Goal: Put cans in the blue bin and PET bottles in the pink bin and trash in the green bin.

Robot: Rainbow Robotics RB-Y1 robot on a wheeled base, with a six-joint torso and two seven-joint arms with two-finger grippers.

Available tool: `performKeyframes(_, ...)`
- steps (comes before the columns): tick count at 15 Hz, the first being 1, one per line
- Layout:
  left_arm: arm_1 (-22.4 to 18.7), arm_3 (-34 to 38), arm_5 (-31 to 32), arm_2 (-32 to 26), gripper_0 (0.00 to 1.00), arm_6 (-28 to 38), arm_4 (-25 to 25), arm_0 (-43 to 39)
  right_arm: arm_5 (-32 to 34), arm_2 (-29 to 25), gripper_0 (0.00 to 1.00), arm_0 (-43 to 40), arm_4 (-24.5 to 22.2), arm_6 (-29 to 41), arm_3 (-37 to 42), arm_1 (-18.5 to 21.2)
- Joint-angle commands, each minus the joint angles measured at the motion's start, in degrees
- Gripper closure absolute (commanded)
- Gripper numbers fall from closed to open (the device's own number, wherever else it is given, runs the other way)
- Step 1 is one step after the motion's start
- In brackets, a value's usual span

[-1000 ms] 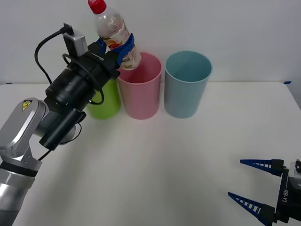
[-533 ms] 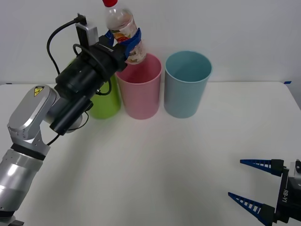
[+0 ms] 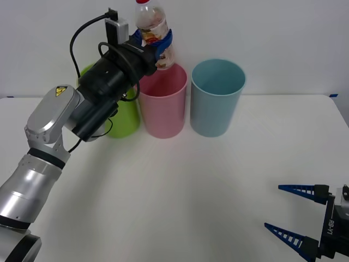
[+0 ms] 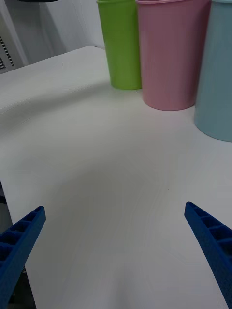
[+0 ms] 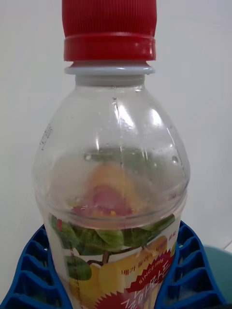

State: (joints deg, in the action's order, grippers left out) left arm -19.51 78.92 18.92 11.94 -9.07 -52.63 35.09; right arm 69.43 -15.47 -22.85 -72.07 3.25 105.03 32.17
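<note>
My left gripper point(image 3: 156, 43) is clamped on the bottle point(image 3: 154, 30), holding it upright, red cap up, above the pink bin point(image 3: 162, 101), which stands between the green bin point(image 3: 123, 120) and the blue bin point(image 3: 217, 97); my right gripper point(image 3: 297, 215) waits low over the table point(image 3: 207, 185), jaws spread wide.

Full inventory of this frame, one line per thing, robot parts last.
bottle: 1, clear with red cap and fruit label, held upright above the pink bin's rim
pink bin: 1, pink, middle of the row at the table's back
green bin: 1, lime green, left of the pink one, partly behind the left arm
blue bin: 1, light blue, right of the pink one
table: 1, white
left pincer: blue fingers shut on the bottle
right pincer: blue fingers open, low over the table's near right corner
</note>
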Motion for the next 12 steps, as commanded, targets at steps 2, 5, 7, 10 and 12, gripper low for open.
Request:
performKeyframes(2,0.4,-1.7,0.2,0.3,1.0,0.1,-0.3,1.2,0.0,0.0,0.0,0.0,0.0,0.0,0.0,0.0)
performKeyframes(5,0.4,-1.8,0.2,0.3,0.99,0.3,-0.5,1.4,0.0,0.0,0.0,0.0,0.0,0.0,0.0,0.0)
performKeyframes(7,0.4,-1.8,0.2,0.3,0.9,0.5,-0.5,1.4,0.0,0.0,0.0,0.0,0.0,0.0,0.0,0.0)
performKeyframes(10,0.4,-1.8,0.2,0.3,0.61,0.9,-0.4,1.4,0.0,0.0,0.0,0.0,0.0,0.0,0.0,0.0)
performKeyframes(12,0.4,-1.8,0.2,0.3,0.19,1.2,-0.3,1.5,0.0,0.0,0.0,0.0,0.0,0.0,0.0,0.0)
